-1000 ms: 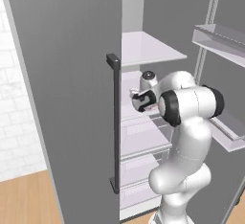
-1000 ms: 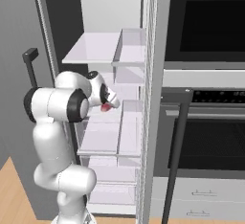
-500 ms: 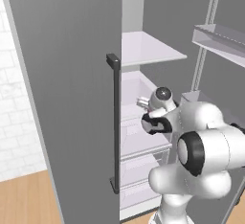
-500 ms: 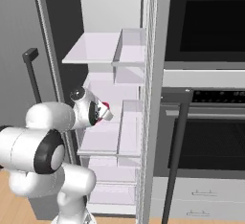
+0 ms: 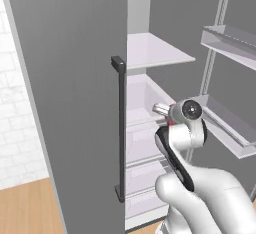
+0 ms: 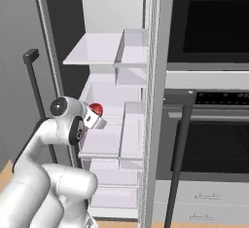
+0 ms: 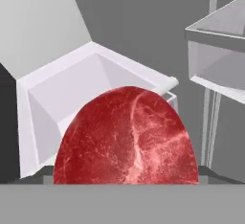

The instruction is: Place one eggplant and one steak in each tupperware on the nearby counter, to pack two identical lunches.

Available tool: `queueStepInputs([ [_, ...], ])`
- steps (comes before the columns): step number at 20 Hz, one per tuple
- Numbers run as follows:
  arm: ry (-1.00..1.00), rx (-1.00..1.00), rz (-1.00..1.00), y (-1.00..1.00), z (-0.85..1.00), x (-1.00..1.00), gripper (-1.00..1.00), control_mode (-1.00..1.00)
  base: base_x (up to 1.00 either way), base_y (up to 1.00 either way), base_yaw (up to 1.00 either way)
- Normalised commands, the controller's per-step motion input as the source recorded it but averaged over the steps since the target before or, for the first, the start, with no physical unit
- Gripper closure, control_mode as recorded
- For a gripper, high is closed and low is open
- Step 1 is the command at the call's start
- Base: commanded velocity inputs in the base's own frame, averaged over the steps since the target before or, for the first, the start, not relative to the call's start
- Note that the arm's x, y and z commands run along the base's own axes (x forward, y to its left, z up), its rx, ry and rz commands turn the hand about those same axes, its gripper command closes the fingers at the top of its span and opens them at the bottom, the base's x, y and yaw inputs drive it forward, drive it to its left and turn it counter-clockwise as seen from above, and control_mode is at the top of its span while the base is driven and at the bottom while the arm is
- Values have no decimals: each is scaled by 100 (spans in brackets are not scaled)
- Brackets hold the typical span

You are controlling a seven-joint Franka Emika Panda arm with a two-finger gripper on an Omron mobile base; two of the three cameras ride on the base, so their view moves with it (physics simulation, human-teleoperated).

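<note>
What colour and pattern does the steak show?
Deep red with pale pink marbling; the steak shows best in the hand view.

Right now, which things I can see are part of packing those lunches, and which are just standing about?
Part of the job:
- steak, red and marbled, right in front of the gripper
- fridge shelves, where the arm is reaching

Just standing about:
- oven
- fridge door handle
- door bins

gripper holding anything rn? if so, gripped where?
Yes, the steak. It sits right at the gripper, filling the bottom of the hand view. The jaws are hidden behind the meat, so the exact place of the hold can't be told.
</note>
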Motion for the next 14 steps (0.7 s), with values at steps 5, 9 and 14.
queueStepInputs([
  [5,6,0,0,6,80,-62,100,-100,0,0,0],
  [9,4,0,0,15,46,-77,100,-100,0,0,0],
  [14,3,0,0,2,44,-84,100,-100,0,0,0],
])
